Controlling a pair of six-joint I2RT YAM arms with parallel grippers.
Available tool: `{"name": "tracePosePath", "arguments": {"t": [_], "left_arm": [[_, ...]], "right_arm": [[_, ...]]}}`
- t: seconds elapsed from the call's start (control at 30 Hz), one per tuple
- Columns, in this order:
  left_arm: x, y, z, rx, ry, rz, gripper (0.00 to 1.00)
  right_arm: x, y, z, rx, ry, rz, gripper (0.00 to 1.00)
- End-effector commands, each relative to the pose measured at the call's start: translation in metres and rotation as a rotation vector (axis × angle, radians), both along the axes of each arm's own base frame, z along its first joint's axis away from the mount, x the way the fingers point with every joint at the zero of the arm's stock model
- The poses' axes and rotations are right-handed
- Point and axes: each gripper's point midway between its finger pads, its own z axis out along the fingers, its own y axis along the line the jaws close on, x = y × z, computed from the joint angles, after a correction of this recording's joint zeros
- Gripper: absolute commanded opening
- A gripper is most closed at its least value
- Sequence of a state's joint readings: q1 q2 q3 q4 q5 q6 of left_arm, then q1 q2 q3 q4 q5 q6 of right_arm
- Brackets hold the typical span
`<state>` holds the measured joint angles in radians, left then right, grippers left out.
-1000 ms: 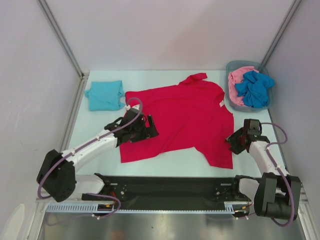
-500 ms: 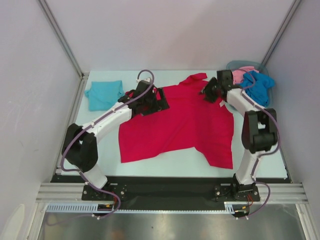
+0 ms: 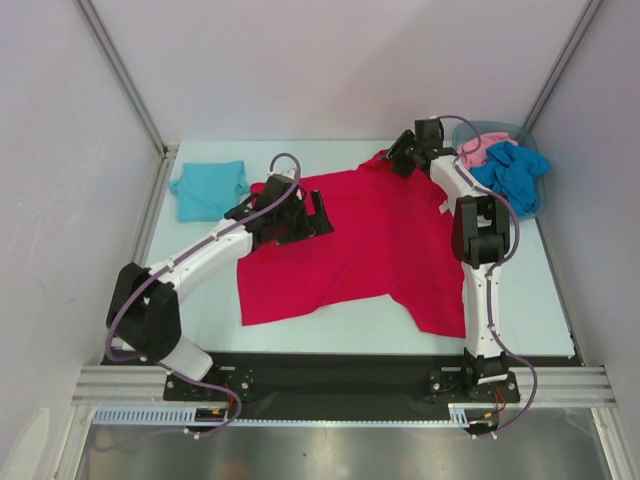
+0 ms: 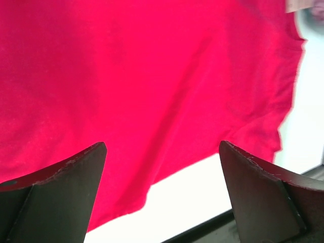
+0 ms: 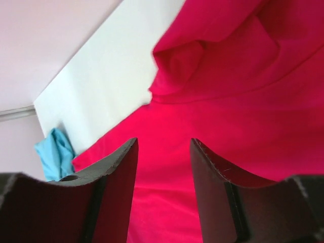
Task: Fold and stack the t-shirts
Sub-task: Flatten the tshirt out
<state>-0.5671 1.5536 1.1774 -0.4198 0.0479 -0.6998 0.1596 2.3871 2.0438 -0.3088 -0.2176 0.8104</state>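
A bright red t-shirt (image 3: 370, 240) lies spread flat in the middle of the table, its far top part bunched into a fold (image 5: 177, 66). My left gripper (image 3: 318, 215) hovers over the shirt's upper left part, jaws wide open and empty (image 4: 162, 147), with red cloth and the table's near edge below it. My right gripper (image 3: 392, 163) reaches to the far top edge of the red shirt beside the bunched fold; it is open and holds nothing (image 5: 163, 142). A folded light teal t-shirt (image 3: 210, 188) lies at the back left (image 5: 54, 154).
A grey plastic bin (image 3: 497, 125) stands at the back right, holding a pink shirt (image 3: 480, 148) and a crumpled blue shirt (image 3: 515, 175). The right arm stretches upright along the red shirt's right side. Walls and metal posts enclose the table.
Both arms have swung from near the front edge toward the back. The right gripper reached the red shirt's far top edge; the left came over its upper left part. The shirt has not moved.
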Motion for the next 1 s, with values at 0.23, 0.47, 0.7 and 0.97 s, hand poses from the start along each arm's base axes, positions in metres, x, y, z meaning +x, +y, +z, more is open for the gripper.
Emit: {"name": "tracePosePath", "arguments": {"t": [0.23, 0.47, 0.7, 0.97], "left_arm": [[-0.024, -0.006, 0.065, -0.171, -0.147, -0.064, 1.00], [-0.039, 0.006, 0.072, -0.167, -0.171, -0.064, 1.00], [-0.045, 0.010, 0.073, -0.161, -0.173, -0.062, 1.00], [-0.047, 0.012, 0.076, -0.158, -0.177, -0.064, 1.00]], "right_arm": [[0.043, 0.001, -0.006, -0.029, -0.150, 0.017, 0.52], [0.077, -0.023, -0.023, -0.041, -0.191, -0.011, 0.53], [0.094, -0.064, -0.032, -0.004, -0.201, -0.086, 0.29], [0.104, -0.082, -0.008, -0.008, -0.275, -0.121, 0.00]]}}
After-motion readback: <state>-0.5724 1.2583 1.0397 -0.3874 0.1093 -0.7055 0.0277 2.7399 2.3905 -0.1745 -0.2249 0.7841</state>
